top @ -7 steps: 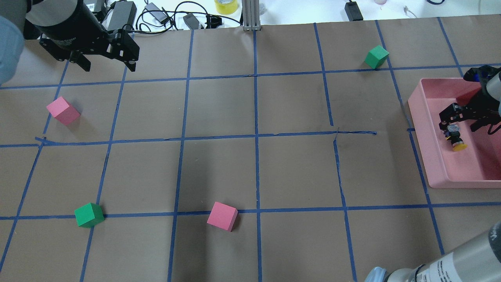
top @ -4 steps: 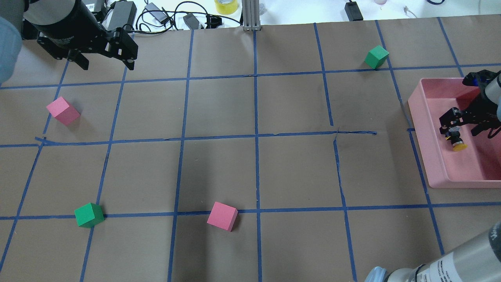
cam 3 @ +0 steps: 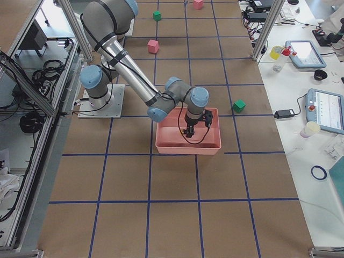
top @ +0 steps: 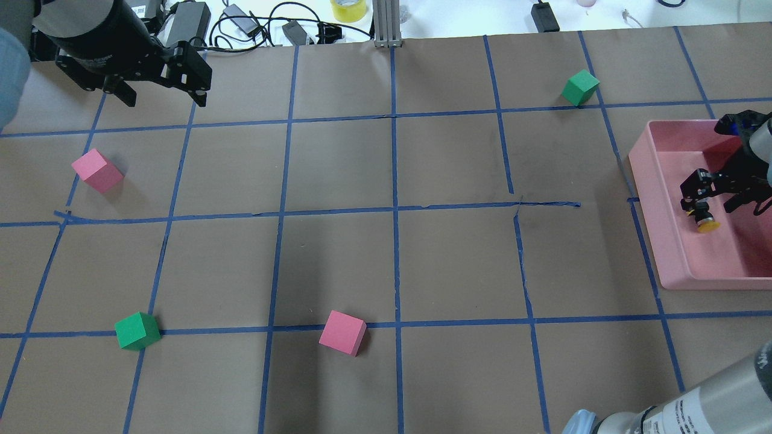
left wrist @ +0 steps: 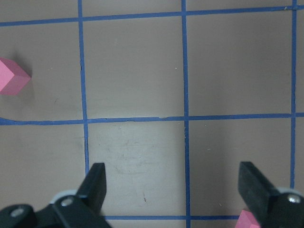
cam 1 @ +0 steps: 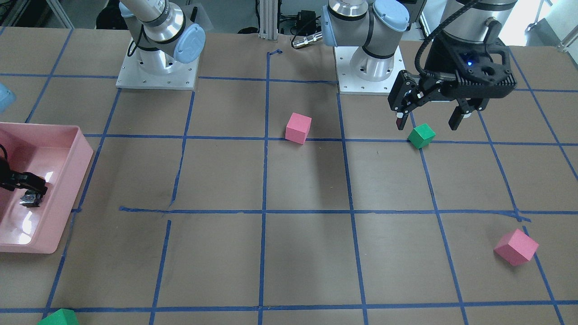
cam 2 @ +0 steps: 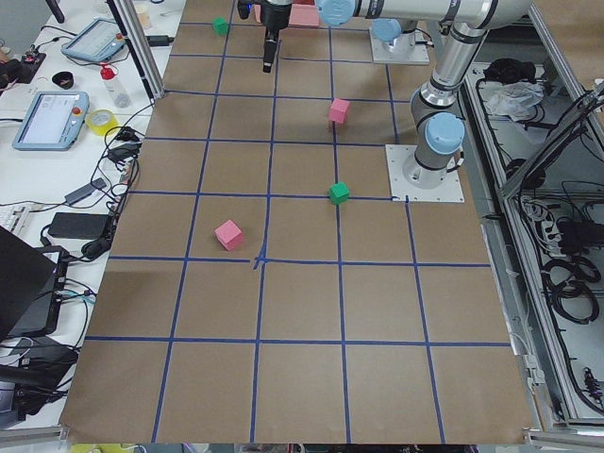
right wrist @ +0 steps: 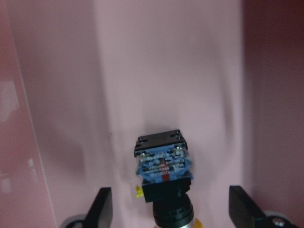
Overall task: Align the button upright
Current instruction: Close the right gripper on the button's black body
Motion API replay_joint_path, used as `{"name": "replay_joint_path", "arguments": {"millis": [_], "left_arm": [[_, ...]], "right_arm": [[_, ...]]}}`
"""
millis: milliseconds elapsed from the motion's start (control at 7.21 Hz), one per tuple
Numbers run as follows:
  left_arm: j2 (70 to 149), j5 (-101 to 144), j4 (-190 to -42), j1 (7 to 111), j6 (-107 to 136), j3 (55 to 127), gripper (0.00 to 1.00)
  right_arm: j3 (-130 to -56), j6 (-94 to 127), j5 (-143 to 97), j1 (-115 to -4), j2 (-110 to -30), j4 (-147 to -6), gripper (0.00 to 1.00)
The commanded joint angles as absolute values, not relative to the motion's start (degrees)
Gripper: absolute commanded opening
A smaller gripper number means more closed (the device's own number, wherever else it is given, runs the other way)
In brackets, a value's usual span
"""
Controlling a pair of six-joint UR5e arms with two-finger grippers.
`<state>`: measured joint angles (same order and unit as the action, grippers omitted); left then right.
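Button (right wrist: 164,173) lies right between the two fingers of the right pincer (right wrist: 170,202). The fingers are wide apart and do not touch it. It looks tipped over on its side. Its blocky end with the little blue parts points away from the pincer, and its yellow cap (top: 707,226) points to the near side.

It looks small, light and hard, like a plastic toy piece. The round cap is smooth, so I think fingers would slip off it. The blocky end has flat sides, so that seems the best place to squeeze. A soft squeeze should do, since the tiny parts on the end may bend.

Around it is the pink tray (top: 648,199), at the right edge of the counter (top: 338,163). Far off on the left, the left pincer (left wrist: 173,190) hangs above the counter with its fingers apart, holding nothing.
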<state>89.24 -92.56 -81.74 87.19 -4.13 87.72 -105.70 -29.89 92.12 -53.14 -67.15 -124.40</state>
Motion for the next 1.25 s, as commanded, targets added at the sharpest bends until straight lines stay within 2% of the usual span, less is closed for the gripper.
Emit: {"name": "replay_joint_path", "arguments": {"millis": [0, 1110], "left_arm": [[89.1, -92.5, -81.7, 87.2, -4.2, 87.7, 1.00], [88.9, -89.3, -82.4, 87.2, -4.0, 88.0, 1.00]], "right_arm": [[-105.7, -29.9, 93.4, -53.1, -67.1, -124.4, 0.92], [-105.6, -29.2, 89.8, -53.1, -65.7, -129.7, 0.91]]}}
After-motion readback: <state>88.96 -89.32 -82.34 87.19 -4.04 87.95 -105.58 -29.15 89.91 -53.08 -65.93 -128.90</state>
